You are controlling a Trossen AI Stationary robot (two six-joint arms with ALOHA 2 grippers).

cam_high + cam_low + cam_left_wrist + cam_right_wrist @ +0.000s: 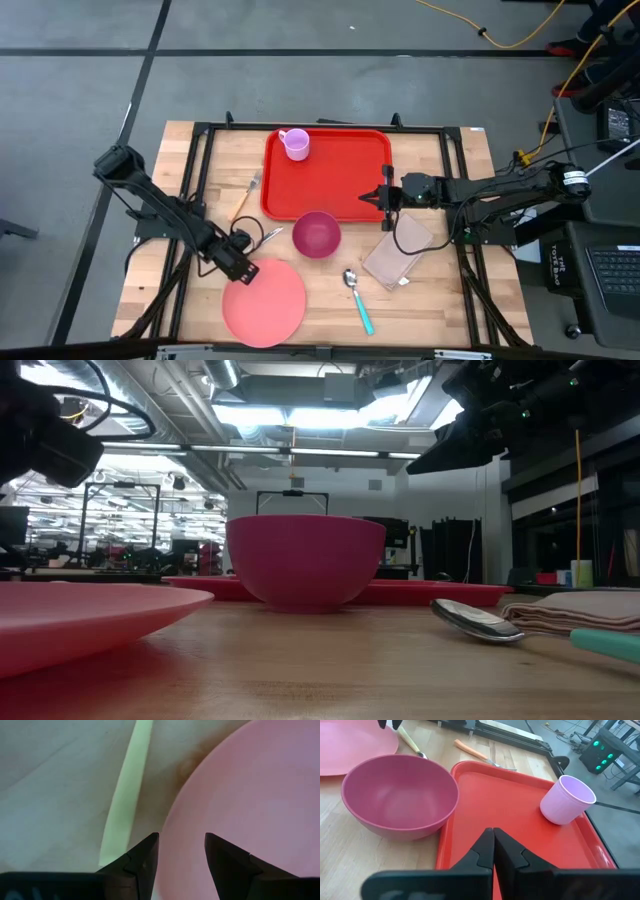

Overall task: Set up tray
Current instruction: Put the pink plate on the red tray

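Observation:
The red tray [330, 170] lies at the table's far middle, with a lilac cup [295, 144] standing in its far left corner. A magenta bowl [316, 234] stands on the wood against the tray's near rim. The salmon-pink plate [264, 302] lies flat near the front edge. My left gripper [245, 268] points down, open, over the plate's far left rim [170, 820]. One finger is over the wood and one over the plate; no touch shows. My right gripper [493, 845] is shut with nothing in it, hovering at the tray's right edge [388, 190].
A pale-handled utensil [125, 795] lies on the wood just beside the left fingers. An orange-handled fork [246, 196] lies left of the tray. A teal-handled spoon [357, 300] and a folded napkin [398, 255] lie at the near right.

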